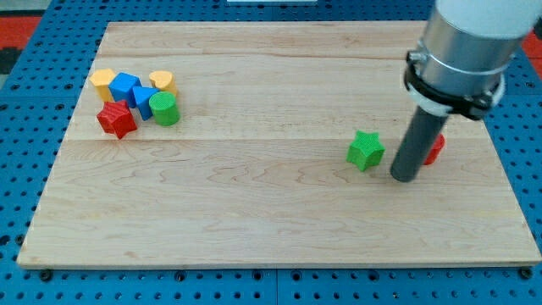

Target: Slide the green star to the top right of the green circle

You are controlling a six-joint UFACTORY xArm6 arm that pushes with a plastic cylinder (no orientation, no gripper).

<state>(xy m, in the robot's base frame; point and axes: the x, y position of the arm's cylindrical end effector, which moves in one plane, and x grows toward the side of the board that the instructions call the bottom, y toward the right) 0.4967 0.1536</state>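
The green star (365, 151) lies on the wooden board (254, 203) at the view's right of centre. The green circle (164, 109) stands far off at the view's upper left, in a cluster of blocks. My tip (404, 178) rests on the board just to the right of the green star and slightly below it, with a small gap between them. The dark rod rises from the tip toward the view's upper right.
Around the green circle sit a red star (116, 119), a blue block (125, 87), another blue block (142, 99), a yellow hexagon (102, 80) and a yellow heart (163, 81). A red block (434, 150) shows partly behind the rod.
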